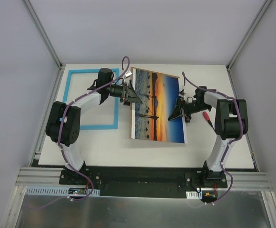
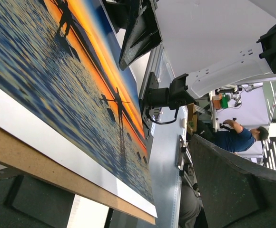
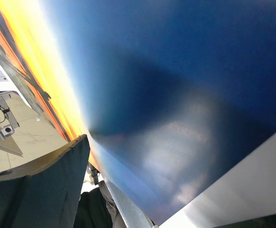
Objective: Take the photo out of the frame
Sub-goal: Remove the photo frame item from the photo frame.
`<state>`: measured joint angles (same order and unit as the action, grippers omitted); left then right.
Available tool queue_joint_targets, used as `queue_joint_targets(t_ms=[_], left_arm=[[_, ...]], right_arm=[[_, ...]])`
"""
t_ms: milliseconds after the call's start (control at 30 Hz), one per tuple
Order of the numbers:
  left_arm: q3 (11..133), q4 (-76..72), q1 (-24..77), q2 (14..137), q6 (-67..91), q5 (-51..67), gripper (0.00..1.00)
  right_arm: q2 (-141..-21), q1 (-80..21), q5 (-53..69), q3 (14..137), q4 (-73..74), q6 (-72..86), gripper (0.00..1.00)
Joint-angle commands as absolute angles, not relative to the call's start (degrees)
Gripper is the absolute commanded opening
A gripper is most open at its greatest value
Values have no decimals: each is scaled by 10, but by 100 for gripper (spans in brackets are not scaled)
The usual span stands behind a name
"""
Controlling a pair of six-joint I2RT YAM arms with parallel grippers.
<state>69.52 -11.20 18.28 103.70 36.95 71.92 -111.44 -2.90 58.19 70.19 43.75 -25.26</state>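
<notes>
The rectangular orange-sunset photo print (image 1: 158,107) sits between both tools: left tool (image 1: 133,95) and right tool (image 1: 177,113) gape wide around opposite edges.

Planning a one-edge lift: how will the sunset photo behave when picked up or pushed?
The photo looks thin against the brown backing board, so alone it would probably flop. Its surface shows soft glare in the right wrist view, so it is likely slick. As a large flat sheet, it would probably slide rather than tip.
</notes>
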Motion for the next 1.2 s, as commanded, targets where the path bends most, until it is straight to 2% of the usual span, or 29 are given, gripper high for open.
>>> queue_joint_targets(t_ms=[0, 167, 367, 733, 867, 1167], left_arm=[[690, -150, 187, 1009, 381, 756, 87], [685, -160, 183, 1005, 387, 758, 82], [679, -170, 178, 998, 394, 759, 70], [672, -175, 163, 988, 399, 760, 35], [672, -174, 158, 985, 401, 761, 29], [672, -166, 142, 983, 396, 760, 22]], right_arm=[[-1114, -26, 641, 730, 454, -274, 82], [-1118, -16, 645, 731, 454, -273, 82], [-1118, -10, 642, 729, 452, -273, 82], [-1124, -2, 635, 730, 454, -271, 81], [-1125, -2, 634, 730, 452, -271, 81], [-1129, 18, 634, 729, 451, -268, 79]])
